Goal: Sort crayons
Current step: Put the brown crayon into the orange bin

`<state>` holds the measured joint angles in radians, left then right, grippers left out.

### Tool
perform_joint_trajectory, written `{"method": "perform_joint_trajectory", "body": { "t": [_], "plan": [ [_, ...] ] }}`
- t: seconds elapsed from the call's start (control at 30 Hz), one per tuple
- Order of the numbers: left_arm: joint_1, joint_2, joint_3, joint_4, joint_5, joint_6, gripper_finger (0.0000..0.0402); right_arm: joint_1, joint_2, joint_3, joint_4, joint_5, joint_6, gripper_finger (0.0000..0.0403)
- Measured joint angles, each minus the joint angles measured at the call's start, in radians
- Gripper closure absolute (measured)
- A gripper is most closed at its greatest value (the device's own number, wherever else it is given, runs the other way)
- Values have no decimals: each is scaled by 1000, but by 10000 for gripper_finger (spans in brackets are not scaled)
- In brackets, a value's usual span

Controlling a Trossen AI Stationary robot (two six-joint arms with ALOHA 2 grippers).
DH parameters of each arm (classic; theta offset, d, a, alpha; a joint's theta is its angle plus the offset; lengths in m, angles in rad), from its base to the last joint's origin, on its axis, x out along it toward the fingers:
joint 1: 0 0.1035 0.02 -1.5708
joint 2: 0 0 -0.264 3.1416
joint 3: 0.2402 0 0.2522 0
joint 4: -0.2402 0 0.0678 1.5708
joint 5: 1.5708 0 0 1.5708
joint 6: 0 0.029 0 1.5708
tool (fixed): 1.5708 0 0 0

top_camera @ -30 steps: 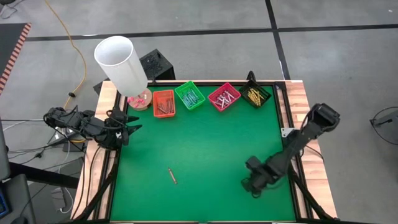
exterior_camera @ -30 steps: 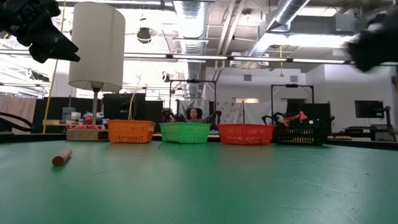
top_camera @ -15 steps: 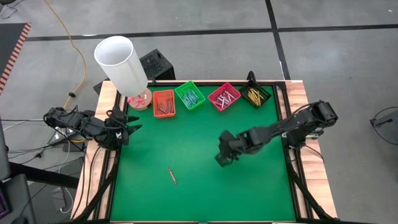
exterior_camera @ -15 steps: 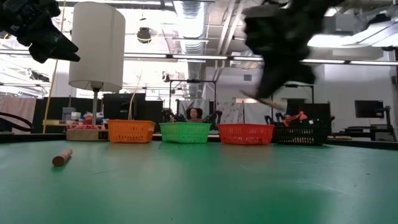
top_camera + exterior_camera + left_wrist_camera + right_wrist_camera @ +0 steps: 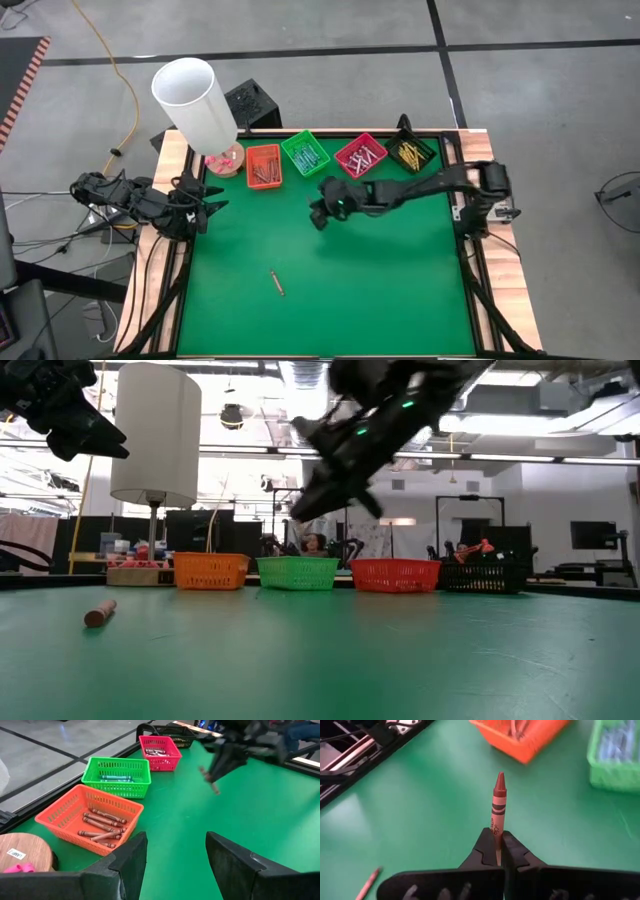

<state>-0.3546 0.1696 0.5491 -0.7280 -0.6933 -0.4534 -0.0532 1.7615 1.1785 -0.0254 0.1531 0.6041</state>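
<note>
Brown-red crayon (image 5: 498, 805) clamped in the right gripper (image 5: 495, 851) above the green mat (image 5: 380, 280).

Its lower end is hidden between the closed fingers; the tip points out toward the orange tray (image 5: 525, 737), cut off at the frame edge, as is the green tray (image 5: 615, 757). A second loose crayon (image 5: 277, 283) lies on the mat, well apart from the trays. The right arm blurs in the low view. The left gripper (image 5: 175, 865) hangs over the table's left edge, fingers apart and empty. Farther off, the pink tray (image 5: 360, 156) and black tray (image 5: 411, 152) hold crayons whose colours are hard to make out.
</note>
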Motion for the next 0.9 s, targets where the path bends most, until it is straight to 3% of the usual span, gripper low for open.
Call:
{"method": "perform_joint_trajectory", "body": {
  "t": [0.57, 0.9],
  "plan": [
    [0, 0, 0, 0, 0, 0, 210, -130, 497, 712, -22, -81, -288, 403],
    [0, 0, 0, 0, 0, 0, 210, -188, 662, 881, -83, -55, -317, 403]
  ]
}}
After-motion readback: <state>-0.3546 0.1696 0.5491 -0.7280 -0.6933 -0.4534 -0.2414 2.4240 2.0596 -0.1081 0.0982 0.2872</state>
